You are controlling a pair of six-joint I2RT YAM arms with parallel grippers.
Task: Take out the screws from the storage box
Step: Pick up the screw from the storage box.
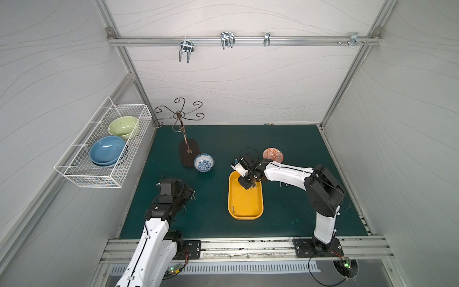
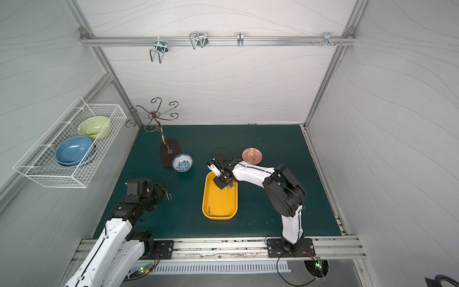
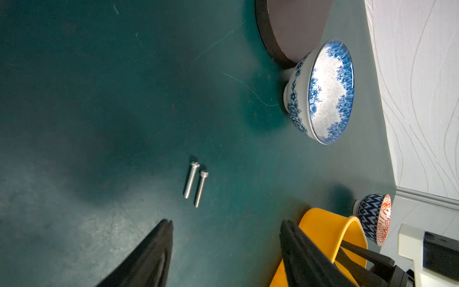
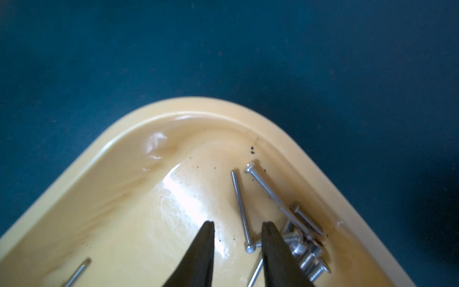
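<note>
My right gripper [image 4: 238, 223] hung over the far right corner of the yellow storage box [image 4: 198, 104]. Its fingers were parted by a narrow gap and clamped nothing. Most of the screws [image 4: 301, 248] lay heaped against the curved wall of that corner, crowding one fingertip [image 4: 269, 236]. Beyond the other fingertip the box floor ran bare and glossy toward the opposite wall. In a top view one lone screw [image 1: 233, 209] lay near the box's near left corner, with the floor between it and the heap open. An orange bowl [image 1: 273, 156] stood close behind my right wrist, near the box's far rim.

My left gripper [image 3: 227, 221] sat low over the green mat [image 3: 99, 99], fingers spread wide with nothing between them. Two screws [image 3: 196, 184] lay side by side on the mat just ahead of the tips, touching neither. Open mat stretched from there to the blue-and-white bowl [image 3: 320, 92], which stood close against a dark stand base [image 3: 293, 27].
</note>
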